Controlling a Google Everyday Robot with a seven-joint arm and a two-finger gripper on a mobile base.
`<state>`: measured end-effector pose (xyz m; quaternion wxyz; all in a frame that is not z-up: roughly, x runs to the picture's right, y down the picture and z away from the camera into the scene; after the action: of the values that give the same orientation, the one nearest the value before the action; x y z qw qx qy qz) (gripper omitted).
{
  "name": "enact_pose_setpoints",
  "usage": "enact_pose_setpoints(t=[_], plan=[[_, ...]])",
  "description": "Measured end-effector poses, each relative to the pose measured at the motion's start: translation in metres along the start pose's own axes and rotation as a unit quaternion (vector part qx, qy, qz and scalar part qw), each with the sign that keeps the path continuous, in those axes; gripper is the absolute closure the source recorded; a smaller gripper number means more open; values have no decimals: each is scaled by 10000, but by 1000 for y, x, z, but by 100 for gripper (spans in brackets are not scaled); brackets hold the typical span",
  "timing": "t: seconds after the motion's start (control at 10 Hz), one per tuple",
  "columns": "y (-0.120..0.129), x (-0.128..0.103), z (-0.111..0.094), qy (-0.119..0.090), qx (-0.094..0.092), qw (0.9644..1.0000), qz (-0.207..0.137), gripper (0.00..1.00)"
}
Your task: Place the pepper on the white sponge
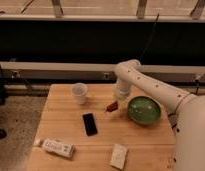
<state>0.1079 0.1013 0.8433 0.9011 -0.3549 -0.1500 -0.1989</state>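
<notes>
The small dark-red pepper (112, 106) is at the tip of my gripper (115, 103), just above the wooden table between the white cup and the green bowl. The gripper is shut on the pepper and hangs from the white arm (141, 82), which reaches in from the right. The white sponge (118, 156), a plain off-white block, lies near the table's front edge, well in front of the gripper and a little to its right.
A white cup (79, 93) stands left of the gripper. A green bowl (144, 110) sits close on its right. A black phone (89, 124) lies front left. A longer white box with markings (57, 147) lies at the front left corner. A dark wall runs behind the wooden table (61, 120).
</notes>
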Motion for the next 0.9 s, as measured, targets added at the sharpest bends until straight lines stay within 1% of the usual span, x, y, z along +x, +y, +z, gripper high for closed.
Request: enact_pose_setpoints(t=[0.9], plan=[[23,-8,3,-49,-20,10000,27,100]])
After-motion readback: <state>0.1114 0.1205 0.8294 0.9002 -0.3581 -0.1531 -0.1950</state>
